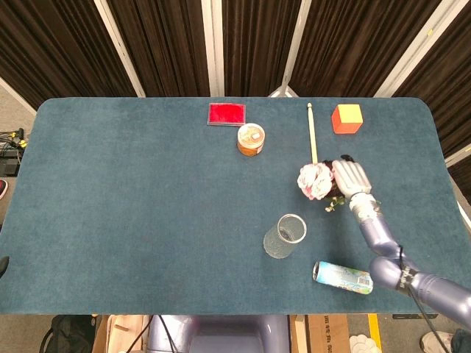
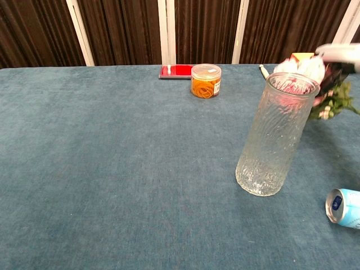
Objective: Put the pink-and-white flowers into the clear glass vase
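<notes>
My right hand (image 1: 350,177) grips the pink-and-white flowers (image 1: 315,181) and holds them lifted off the table, blossoms pointing left, green leaves (image 1: 335,203) hanging below. In the chest view the flowers (image 2: 306,67) show behind and above the vase rim, with the right hand (image 2: 340,52) at the frame's right edge. The clear glass vase (image 1: 284,236) stands upright, left of and nearer than the flowers; in the chest view the vase (image 2: 275,135) is empty. My left hand just shows at the head view's left edge.
A drink can (image 1: 343,277) lies on its side near the front edge, right of the vase. Toward the back sit a wooden stick (image 1: 312,132), an orange cube (image 1: 346,118), a jar of rubber bands (image 1: 250,139) and a red box (image 1: 227,113).
</notes>
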`<act>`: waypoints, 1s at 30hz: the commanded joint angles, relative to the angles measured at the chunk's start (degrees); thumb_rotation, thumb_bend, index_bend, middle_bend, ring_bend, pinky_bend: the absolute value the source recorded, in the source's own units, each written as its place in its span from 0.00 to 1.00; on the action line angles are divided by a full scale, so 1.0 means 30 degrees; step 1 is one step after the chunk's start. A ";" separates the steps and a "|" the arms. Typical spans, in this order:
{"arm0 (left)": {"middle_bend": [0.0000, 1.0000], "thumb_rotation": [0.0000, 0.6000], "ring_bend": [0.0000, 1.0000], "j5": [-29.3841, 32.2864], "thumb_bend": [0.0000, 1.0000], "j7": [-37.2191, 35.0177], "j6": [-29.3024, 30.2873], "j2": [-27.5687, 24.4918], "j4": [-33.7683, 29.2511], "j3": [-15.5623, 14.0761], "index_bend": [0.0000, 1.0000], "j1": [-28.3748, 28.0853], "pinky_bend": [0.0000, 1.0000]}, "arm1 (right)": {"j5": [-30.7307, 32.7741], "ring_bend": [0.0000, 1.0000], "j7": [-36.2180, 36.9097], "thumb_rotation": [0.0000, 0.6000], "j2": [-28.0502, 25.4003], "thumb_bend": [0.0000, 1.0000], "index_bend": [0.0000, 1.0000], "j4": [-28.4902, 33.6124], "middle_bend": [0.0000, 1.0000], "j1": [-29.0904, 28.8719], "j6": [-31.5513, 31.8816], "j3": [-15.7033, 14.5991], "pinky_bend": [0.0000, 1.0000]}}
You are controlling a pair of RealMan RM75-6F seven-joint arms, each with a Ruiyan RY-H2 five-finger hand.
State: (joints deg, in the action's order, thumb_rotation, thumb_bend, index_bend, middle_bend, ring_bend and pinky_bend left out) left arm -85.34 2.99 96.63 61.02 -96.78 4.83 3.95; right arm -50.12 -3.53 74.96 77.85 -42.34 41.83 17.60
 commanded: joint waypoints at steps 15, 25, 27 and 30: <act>0.00 1.00 0.00 -0.0639 0.35 -0.1486 0.0746 -0.0171 0.0425 -0.0065 0.14 0.0285 0.11 | -0.1334 0.48 2.0931 1.00 -0.9538 0.47 0.51 1.1571 0.42 0.7828 0.1112 1.0285 0.11; 0.00 1.00 0.00 -0.0520 0.35 -0.2111 0.0810 -0.0347 0.0534 -0.0022 0.14 0.0380 0.11 | -0.2622 0.48 2.5272 1.00 -1.0997 0.47 0.51 1.6093 0.42 1.0594 0.2587 1.2283 0.11; 0.00 1.00 0.00 -0.0528 0.35 -0.2162 0.0837 -0.0365 0.0543 -0.0014 0.14 0.0389 0.11 | -0.3272 0.48 2.5484 1.00 -1.1006 0.47 0.51 1.6552 0.42 1.0829 0.2785 1.2149 0.11; 0.00 1.00 0.00 -0.0500 0.35 -0.2208 0.0838 -0.0378 0.0557 -0.0003 0.14 0.0399 0.11 | -0.4043 0.48 2.5453 1.00 -1.0956 0.47 0.51 1.7065 0.42 1.0964 0.3065 1.1804 0.11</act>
State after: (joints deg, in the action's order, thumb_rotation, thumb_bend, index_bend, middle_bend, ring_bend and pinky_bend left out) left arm -86.83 -3.63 99.14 59.89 -95.11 4.82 5.15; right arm -60.69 72.40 42.37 127.67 -10.22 50.11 53.67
